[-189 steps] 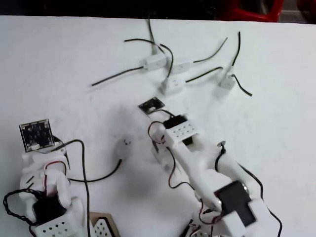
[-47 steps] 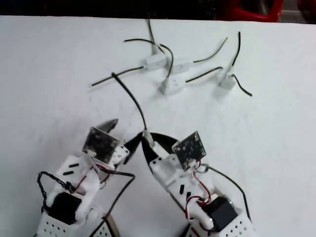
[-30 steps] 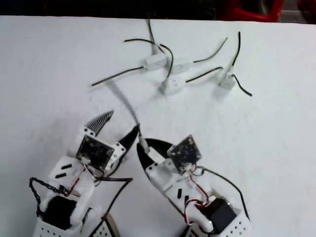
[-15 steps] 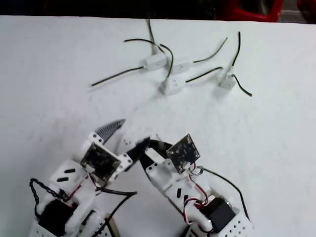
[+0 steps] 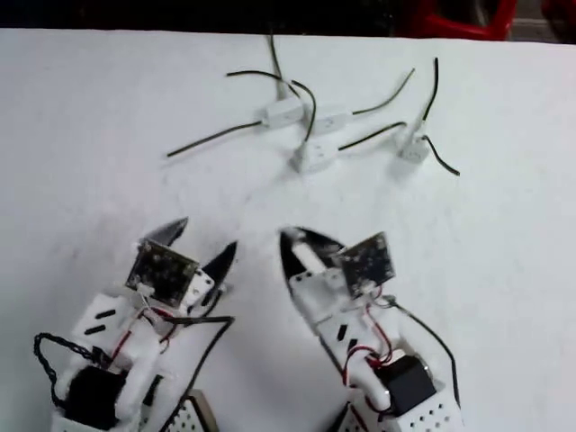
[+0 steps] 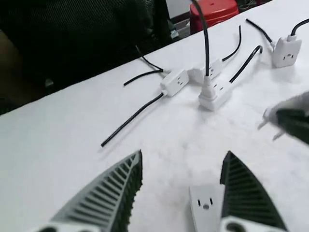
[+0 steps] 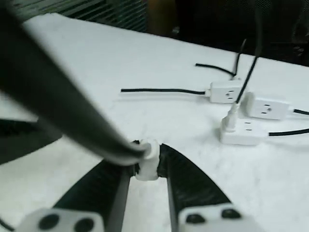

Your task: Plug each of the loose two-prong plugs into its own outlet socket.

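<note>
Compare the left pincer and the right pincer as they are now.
The left pincer is open and grips nothing; the right pincer is shut on a white plug. A white socket lies on the table between the left pincer's fingers; the right pincer's hold the plug, its black cord running toward the wrist camera. Both point toward the group of sockets farther up the table.
</note>
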Robot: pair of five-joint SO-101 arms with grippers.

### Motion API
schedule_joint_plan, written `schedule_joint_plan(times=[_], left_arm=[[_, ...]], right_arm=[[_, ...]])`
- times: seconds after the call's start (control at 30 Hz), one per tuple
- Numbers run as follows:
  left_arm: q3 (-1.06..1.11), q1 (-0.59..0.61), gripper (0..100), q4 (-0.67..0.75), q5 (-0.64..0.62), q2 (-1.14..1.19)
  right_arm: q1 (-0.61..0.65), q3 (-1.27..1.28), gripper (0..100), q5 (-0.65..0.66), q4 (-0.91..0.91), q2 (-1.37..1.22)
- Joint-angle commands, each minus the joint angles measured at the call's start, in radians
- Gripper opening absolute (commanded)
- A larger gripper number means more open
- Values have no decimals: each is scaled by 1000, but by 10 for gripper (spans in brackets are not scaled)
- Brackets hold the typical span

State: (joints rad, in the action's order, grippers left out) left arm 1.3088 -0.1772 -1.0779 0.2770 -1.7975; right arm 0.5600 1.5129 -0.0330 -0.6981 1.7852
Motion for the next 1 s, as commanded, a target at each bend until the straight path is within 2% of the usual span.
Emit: schedule_joint_plan(times=[0.0,0.13,0.33,0.5,0.7,0.97], left_arm=[[-117,21,300,-17,8,314],[-255,8,302,-63,8,613],[-391,-79,300,-71,35,978],[-483,-130,247,-69,32,1193],[-555,-134,246,-69,-57,1408],[-578,-113,270,89,-55,1655]], right_arm=[[-96,-2,17,-29,65,4],[-205,38,17,-74,168,4],[-312,80,17,-77,280,4],[-332,83,17,-77,288,4],[-332,83,17,-77,288,4],[-332,84,17,-75,282,4]])
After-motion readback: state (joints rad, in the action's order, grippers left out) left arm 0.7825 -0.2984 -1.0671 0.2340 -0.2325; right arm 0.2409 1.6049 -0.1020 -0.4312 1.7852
